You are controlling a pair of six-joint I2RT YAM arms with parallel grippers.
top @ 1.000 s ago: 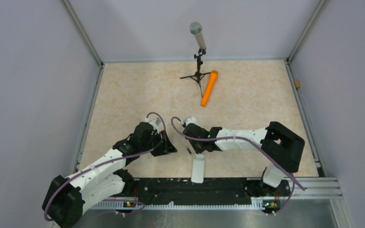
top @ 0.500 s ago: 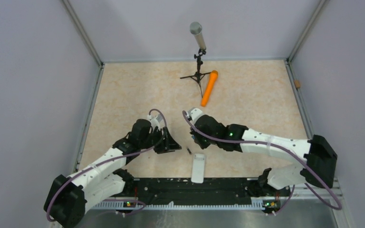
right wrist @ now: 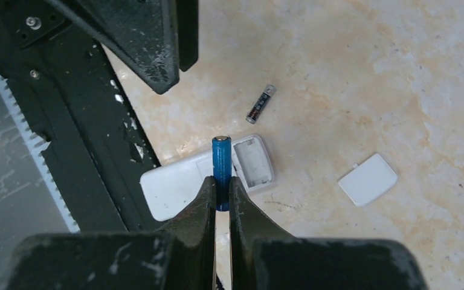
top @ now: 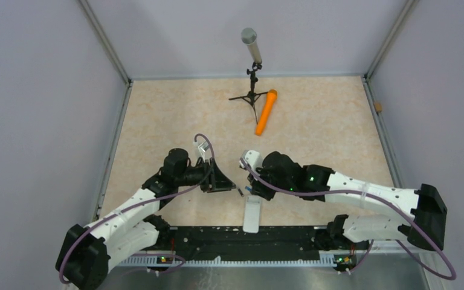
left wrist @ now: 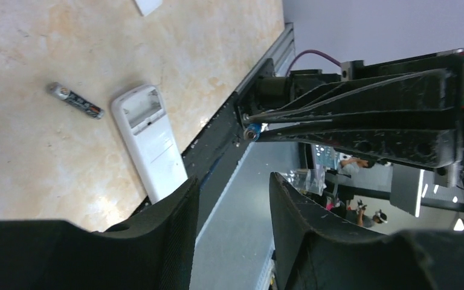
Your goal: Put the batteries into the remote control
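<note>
so the right tool [right wrist: 222,184] is clamped on a blue battery [right wrist: 221,160] just over the open-backed remote control [right wrist: 178,184] at the bench's [top: 175,121] near edge, second battery [right wrist: 260,104] lying beside it, left tool [left wrist: 232,181] half-open holding nothing

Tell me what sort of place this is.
Most likely a robotics lab test cell: a walled tabletop framed in aluminium rails, a left arm and right arm bolted at its near edge, and a microphone on a tripod.
</note>
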